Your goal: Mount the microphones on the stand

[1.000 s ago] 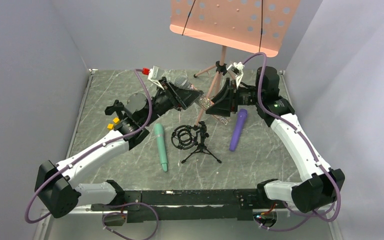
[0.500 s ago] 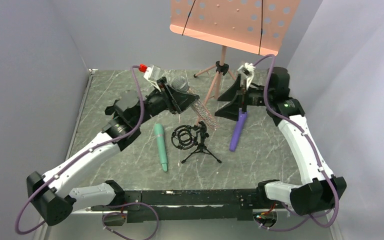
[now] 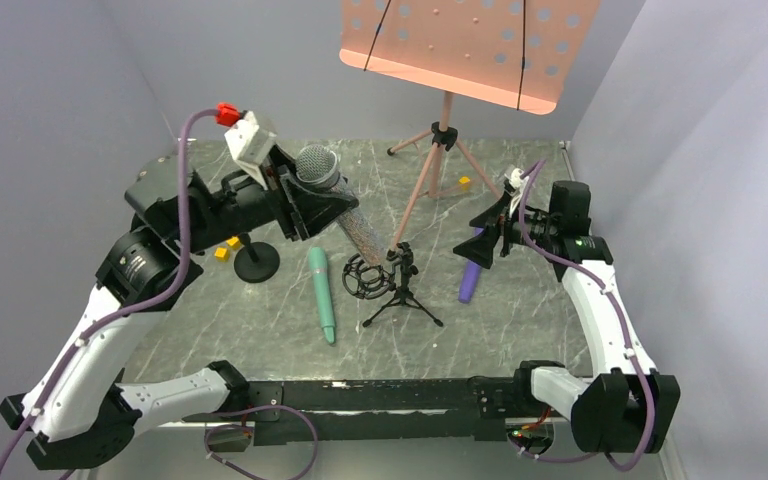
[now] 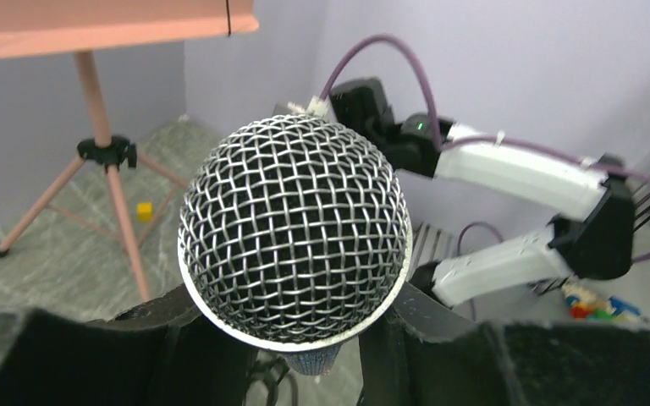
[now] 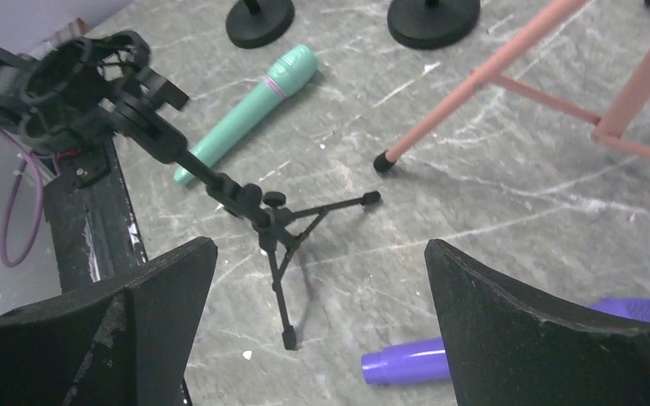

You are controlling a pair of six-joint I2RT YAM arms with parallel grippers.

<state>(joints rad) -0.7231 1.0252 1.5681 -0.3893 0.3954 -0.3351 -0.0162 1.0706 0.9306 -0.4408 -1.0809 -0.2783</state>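
Since one second ago, my right gripper [image 3: 488, 236] has released the glittery silver-pink microphone with grey mesh head [image 3: 316, 166] and drawn back right, jaws wide apart above the purple stick microphone [image 3: 468, 283] on the grey marbled table [image 3: 520, 320]. My left gripper [image 3: 312, 200] clamps the glittery body, raised, tail tilted toward the small black tripod stand [image 3: 400, 290]. The mint green stick microphone [image 3: 322, 295] lies left of that stand.

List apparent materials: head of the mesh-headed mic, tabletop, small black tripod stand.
Head of the mesh-headed mic: woven metal wire mesh, silvery with small glints, sitting on a bright rim band.
Tabletop: grey marble look with white veins, matte. Real stone or printed laminate, cannot tell.
Small tripod stand: black, matte, thin legs. Painted metal or plastic, unclear.
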